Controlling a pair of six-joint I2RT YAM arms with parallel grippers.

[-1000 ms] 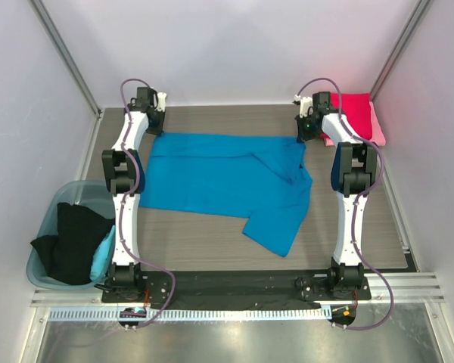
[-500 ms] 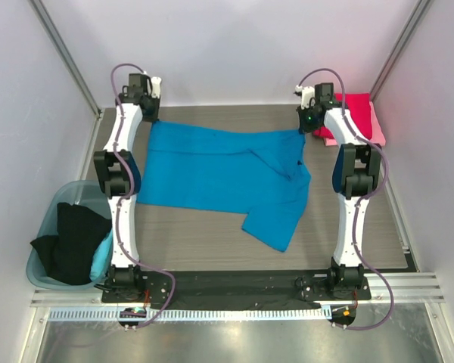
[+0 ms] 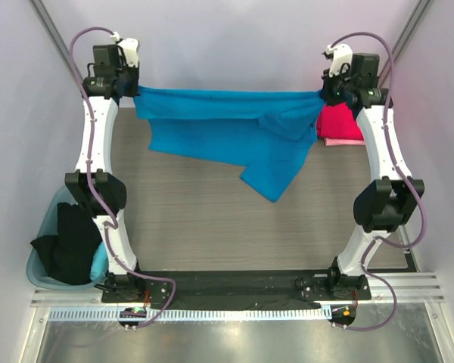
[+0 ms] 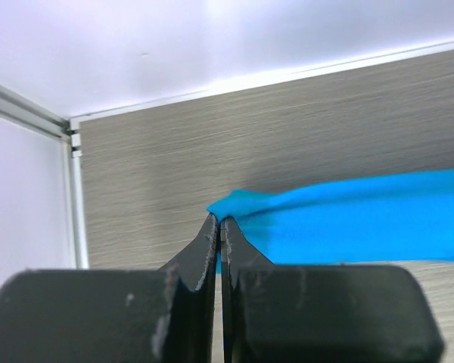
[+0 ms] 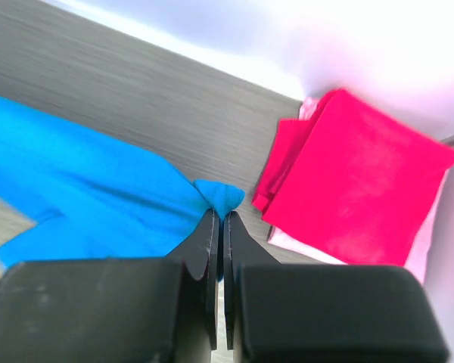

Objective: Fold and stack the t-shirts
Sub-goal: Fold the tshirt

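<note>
A bright blue t-shirt [image 3: 227, 125] hangs stretched above the table between both arms at the back. My left gripper [image 3: 135, 92] is shut on its left corner, and the left wrist view shows blue cloth [image 4: 348, 223] pinched at the tips of that gripper [image 4: 218, 219]. My right gripper [image 3: 323, 94] is shut on the other corner; its wrist view shows the blue cloth [image 5: 98, 189] bunched at the tips of that gripper [image 5: 221, 214]. A sleeve droops down at the right [image 3: 272, 178]. A folded crimson t-shirt [image 3: 340, 121] lies on a pale pink one [image 5: 420, 253] at the back right.
A translucent teal tub [image 3: 41, 265] stands at the near left off the table edge, with a black t-shirt [image 3: 72, 242] draped over it. White walls and metal posts [image 3: 49, 30] enclose the back and both sides. The wood-grain tabletop [image 3: 250, 227] spreads below the hanging shirt.
Both arms have risen and spread outward toward the back, lifting the blue shirt off the table so that it now hangs taut between them. Both grippers stayed shut.
</note>
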